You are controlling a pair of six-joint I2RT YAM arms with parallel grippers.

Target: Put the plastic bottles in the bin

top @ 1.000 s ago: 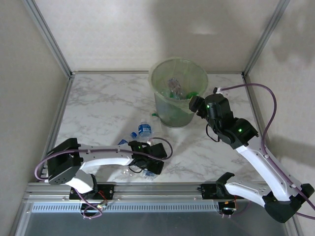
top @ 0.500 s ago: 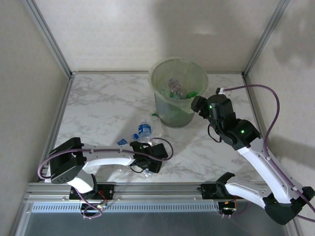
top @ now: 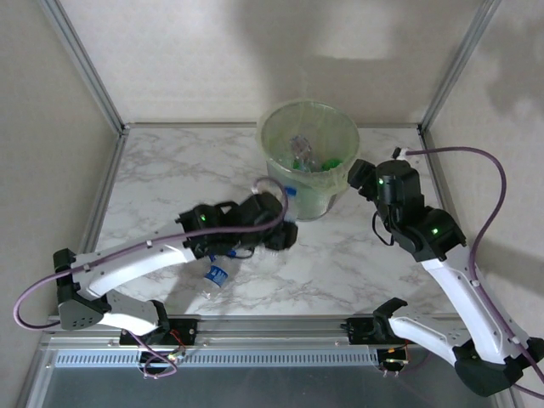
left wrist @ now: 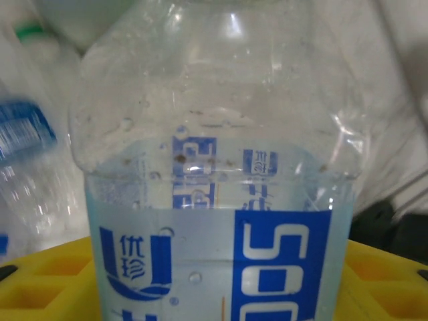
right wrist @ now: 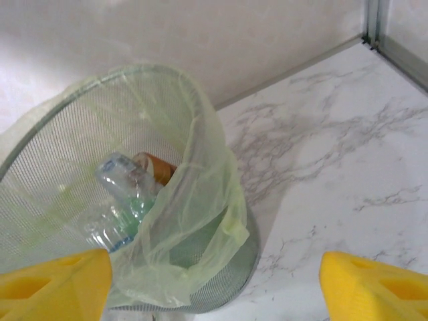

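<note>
A clear plastic bottle point(left wrist: 214, 174) with a blue label sits between the yellow fingers point(left wrist: 47, 277) of my left gripper point(left wrist: 214, 287), which is shut on it. From above, the left gripper point(top: 277, 228) hangs above the table just left of the bin's front. The bin point(top: 280, 127) is a pale-green bucket with a thin liner point(right wrist: 194, 221), and several bottles point(right wrist: 124, 184) lie inside it. Another clear bottle point(top: 216, 274) lies on the table below the left arm. My right gripper point(top: 357, 174) is open beside the bin's right side, its fingertips point(right wrist: 374, 287) wide apart with nothing between them.
The marble table point(top: 170, 178) is walled by metal frame posts point(top: 85, 68) at left and right. A purple cable point(top: 476, 183) loops off the right arm. Behind the held bottle, a blurred blue-labelled bottle point(left wrist: 27, 134) and a green cap point(left wrist: 28, 30) show.
The left gripper shut on the clear bottle near the table's front, then lifted it and swung right towards the bin. The right gripper drew back slightly to the right.
</note>
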